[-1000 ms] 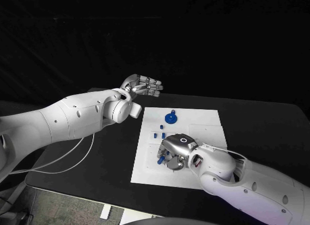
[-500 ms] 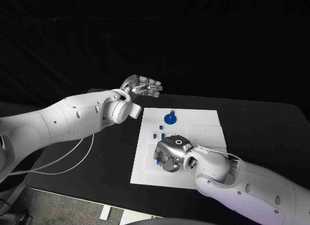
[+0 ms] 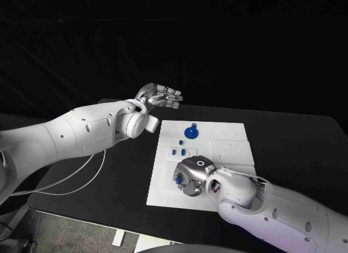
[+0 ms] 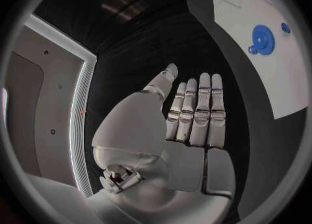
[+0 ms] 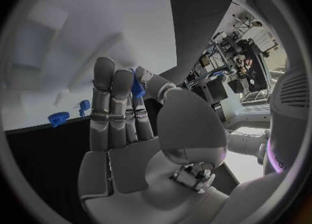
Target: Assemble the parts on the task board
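The white task board lies in the middle of the black table. A blue gear sits near its far edge, with several small blue parts lying just nearer. My right hand is low over the board's near left part. In the right wrist view it pinches a small blue part between thumb and a finger; the same part shows by the hand in the head view. My left hand is raised beyond the board's far left corner, its fingers straight and holding nothing.
The left wrist view shows the blue gear and a small blue part on the board. The right wrist view also has the gear and a small part. Black table surrounds the board.
My right hand has shifted a little toward the board's near left edge, still holding the blue part. The left arm has not moved.
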Controlling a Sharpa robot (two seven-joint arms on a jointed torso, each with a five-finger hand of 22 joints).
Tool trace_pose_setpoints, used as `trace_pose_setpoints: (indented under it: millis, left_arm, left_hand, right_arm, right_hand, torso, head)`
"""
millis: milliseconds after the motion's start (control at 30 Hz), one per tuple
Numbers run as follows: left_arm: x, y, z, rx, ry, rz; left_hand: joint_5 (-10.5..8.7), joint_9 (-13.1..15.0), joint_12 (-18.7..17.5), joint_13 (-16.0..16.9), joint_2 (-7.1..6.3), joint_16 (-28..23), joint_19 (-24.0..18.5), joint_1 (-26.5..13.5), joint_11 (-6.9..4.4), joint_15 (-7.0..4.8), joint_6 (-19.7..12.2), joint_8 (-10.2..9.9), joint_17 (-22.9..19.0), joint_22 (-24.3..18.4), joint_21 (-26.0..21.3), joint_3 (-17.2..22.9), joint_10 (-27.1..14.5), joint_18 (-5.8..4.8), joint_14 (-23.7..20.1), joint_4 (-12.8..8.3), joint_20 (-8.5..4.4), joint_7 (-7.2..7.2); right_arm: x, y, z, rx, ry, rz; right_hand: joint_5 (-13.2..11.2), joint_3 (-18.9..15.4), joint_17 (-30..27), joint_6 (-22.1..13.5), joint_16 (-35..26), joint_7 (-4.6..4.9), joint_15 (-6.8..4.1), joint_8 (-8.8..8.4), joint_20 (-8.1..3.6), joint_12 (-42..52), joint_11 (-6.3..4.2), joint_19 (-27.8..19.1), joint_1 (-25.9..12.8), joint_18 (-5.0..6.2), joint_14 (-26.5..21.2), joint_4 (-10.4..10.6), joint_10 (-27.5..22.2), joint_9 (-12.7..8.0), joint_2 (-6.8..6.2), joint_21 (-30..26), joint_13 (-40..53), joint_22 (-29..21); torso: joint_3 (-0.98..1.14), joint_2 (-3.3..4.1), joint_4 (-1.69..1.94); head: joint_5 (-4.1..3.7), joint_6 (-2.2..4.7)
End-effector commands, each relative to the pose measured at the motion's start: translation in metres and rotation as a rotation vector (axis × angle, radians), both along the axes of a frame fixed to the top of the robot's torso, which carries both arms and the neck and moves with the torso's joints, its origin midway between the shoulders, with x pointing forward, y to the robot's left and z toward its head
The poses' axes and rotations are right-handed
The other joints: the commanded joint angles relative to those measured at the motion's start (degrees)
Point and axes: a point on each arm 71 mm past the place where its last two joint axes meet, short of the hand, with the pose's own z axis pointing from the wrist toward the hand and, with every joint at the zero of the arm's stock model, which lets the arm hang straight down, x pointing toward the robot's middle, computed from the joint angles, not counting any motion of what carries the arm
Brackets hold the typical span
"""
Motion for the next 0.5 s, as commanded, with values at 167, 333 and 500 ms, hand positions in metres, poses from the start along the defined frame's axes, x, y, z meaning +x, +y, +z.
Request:
trace_pose_setpoints:
  millis: [167,333,500]
  left_arm:
    - [0.000,-0.001,0.001,-0.005,0.000,-0.014]
    - [0.000,0.000,0.001,-0.003,0.004,-0.015]
    - [0.000,0.002,0.000,0.000,0.008,-0.012]
  left_hand:
    - [-0.15,-0.04,-0.21,-0.06,0.10,-0.19,0.31,0.35,0.12,-0.02,-0.42,-0.15,0.08,-0.05,0.33,-0.16,-0.27,-0.49,-0.24,0.17,0.09,0.03]
    - [-0.21,-0.04,-0.21,-0.06,0.06,-0.23,0.25,0.35,0.18,0.05,-0.55,-0.18,0.06,-0.16,0.31,-0.25,-0.40,-0.49,-0.41,0.21,0.14,0.08]
    - [-0.23,-0.04,-0.20,-0.06,0.02,-0.23,0.21,0.36,0.21,0.09,-0.61,-0.18,0.06,-0.20,0.27,-0.30,-0.46,-0.49,-0.50,0.22,0.17,0.09]
  right_arm:
    - [-0.001,-0.002,-0.002,0.022,0.014,-0.007]
    - [0.000,-0.003,0.003,0.087,-0.012,-0.025]
    - [-0.001,-0.004,0.009,0.168,-0.037,-0.041]
  right_hand:
    - [2.66,-6.77,-0.68,-2.48,0.08,-0.93,1.06,-0.13,1.21,-0.03,1.34,2.02,1.05,1.36,-0.13,1.08,-5.75,-0.07,-2.15,-1.24,-0.04,-0.95]
    - [3.01,-14.96,-0.90,-5.64,0.49,-1.41,1.73,-0.08,1.84,0.37,2.20,2.12,4.42,2.41,-0.46,4.55,-9.48,-0.11,-2.78,-1.73,0.01,-1.62]
    - [2.77,-16.15,-1.14,-7.52,0.62,-2.14,1.87,-0.14,2.05,0.44,2.41,2.16,5.87,2.77,-0.46,6.90,-10.38,-0.13,-4.08,-1.62,-0.02,-1.96]
  torso:
    - [0.06,0.02,-0.02]
    - [0.03,0.00,0.01]
    - [0.05,0.00,0.03]
  head:
    - [-0.08,0.01]
    - [-0.26,0.11]
    - [-0.42,0.26]
